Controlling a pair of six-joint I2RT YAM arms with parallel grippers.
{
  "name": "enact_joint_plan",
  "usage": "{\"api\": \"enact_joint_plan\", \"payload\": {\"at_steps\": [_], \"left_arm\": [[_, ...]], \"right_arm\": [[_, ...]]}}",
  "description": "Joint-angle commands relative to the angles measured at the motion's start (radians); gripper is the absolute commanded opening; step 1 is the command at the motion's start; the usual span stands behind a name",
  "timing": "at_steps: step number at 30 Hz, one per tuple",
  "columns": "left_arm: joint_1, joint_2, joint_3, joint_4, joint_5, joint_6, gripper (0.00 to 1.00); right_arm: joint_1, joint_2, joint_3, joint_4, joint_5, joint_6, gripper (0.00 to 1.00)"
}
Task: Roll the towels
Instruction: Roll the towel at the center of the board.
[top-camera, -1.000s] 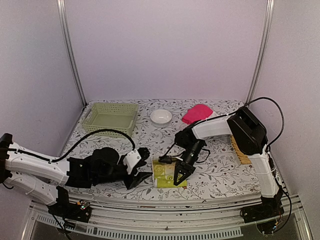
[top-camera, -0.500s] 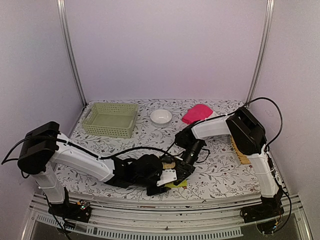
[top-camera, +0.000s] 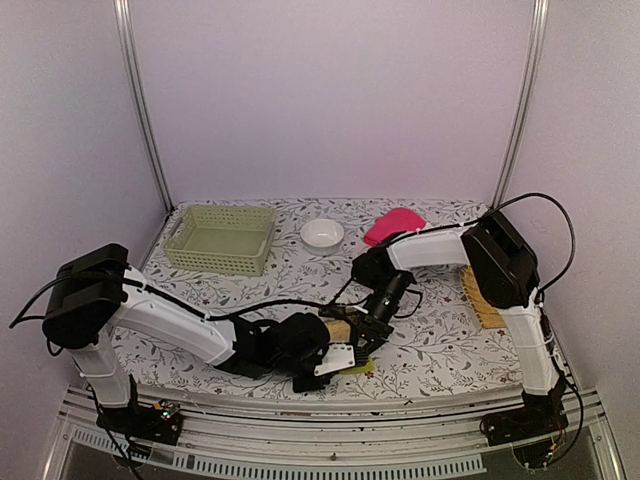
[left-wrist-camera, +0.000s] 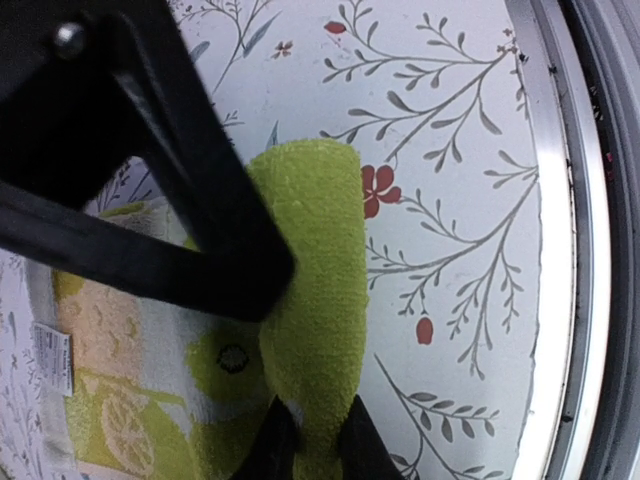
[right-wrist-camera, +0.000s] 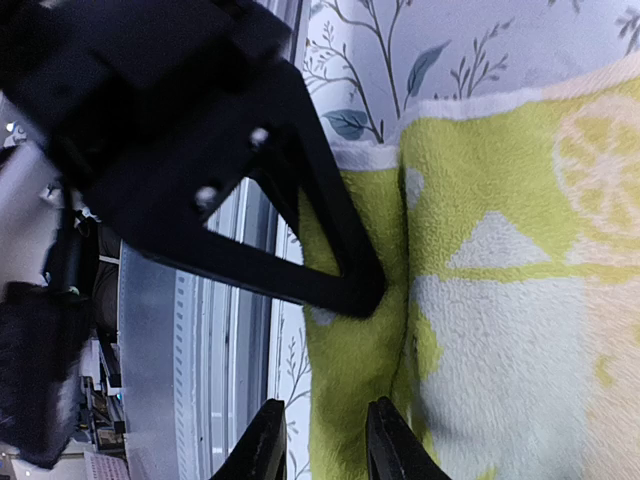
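Crowding is what you face at the near edge: both arms meet over the yellow-green-and-cream towel (top-camera: 357, 368), which lies on the flowered table (top-camera: 440, 345) just inside the metal rail (left-wrist-camera: 560, 250). From above you see only a sliver of it, because the black wrists of the two arms cover the rest.

Your left gripper (left-wrist-camera: 315, 450) has its fingertips drawn close, with a raised green fold of the towel pinched between them. Your right gripper (right-wrist-camera: 322, 445) is just above a green fold at the towel's edge, its jaws partly open and clear of the cloth. Each wrist view is partly blocked by the other arm's black finger, which reaches to the fold.

Well back toward the wall you have the pale green basket (top-camera: 215, 262) on the left, a white bowl (top-camera: 322, 232) in the middle and the pink towel (top-camera: 392, 226) to its right, all well apart from the grippers. The yellow woven tray (top-camera: 480, 300) lies beside the right arm, partly hidden by it.
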Motion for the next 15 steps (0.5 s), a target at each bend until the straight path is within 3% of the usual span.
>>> {"api": "enact_joint_plan", "payload": {"at_steps": [1, 5, 9, 15], "left_arm": [[-0.022, -0.002, -0.014, -0.035, -0.002, 0.001, 0.13], [-0.028, -0.004, -0.009, -0.026, -0.017, 0.009, 0.12], [-0.035, -0.005, -0.001, -0.025, -0.039, 0.013, 0.12], [-0.065, -0.045, 0.016, -0.065, -0.076, -0.029, 0.12]], "right_arm": [[-0.065, -0.128, 0.093, -0.043, -0.035, -0.051, 0.32], [-0.066, -0.081, 0.129, 0.112, -0.007, 0.104, 0.32], [-0.066, 0.009, 0.149, 0.24, 0.098, 0.295, 0.24], [-0.073, 0.069, 0.07, 0.332, 0.303, 0.405, 0.22]]}}
